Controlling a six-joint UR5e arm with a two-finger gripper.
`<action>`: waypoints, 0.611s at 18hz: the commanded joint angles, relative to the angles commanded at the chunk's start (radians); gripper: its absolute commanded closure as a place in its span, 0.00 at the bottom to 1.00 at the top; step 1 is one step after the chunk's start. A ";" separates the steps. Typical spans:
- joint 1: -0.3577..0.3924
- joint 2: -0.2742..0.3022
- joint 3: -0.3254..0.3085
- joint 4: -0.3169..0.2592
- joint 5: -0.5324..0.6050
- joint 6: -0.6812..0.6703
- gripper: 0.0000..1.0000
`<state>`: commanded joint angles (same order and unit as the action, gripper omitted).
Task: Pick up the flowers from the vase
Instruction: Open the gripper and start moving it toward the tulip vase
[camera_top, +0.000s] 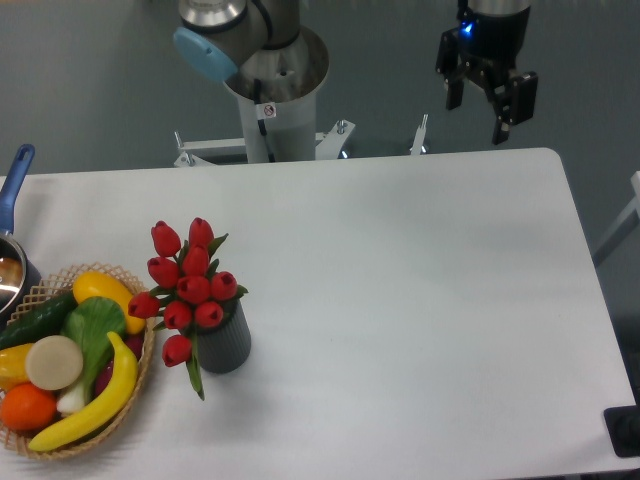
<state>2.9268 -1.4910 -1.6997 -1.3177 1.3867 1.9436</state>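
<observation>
The flowers (188, 286), a bunch of red tulip buds with green leaves, stand in the vase (224, 343), a small dark grey ribbed cylinder at the table's front left. One bud and a leaf droop over the vase's left side. My gripper (476, 118) hangs high above the table's far right edge, far from the flowers. Its two black fingers are spread apart and open, with nothing between them.
A wicker basket (135, 400) of fruit and vegetables sits just left of the vase, almost touching the flowers. A metal pot with a blue handle (14, 185) is at the left edge. The arm's base (275, 100) stands behind the table's far edge.
</observation>
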 joint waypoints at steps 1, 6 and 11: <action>0.000 0.002 -0.006 0.006 0.002 0.000 0.00; -0.005 0.008 -0.026 0.008 -0.011 -0.017 0.00; -0.006 0.009 -0.055 0.020 -0.072 -0.138 0.00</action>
<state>2.9207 -1.4818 -1.7548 -1.2978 1.3148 1.8058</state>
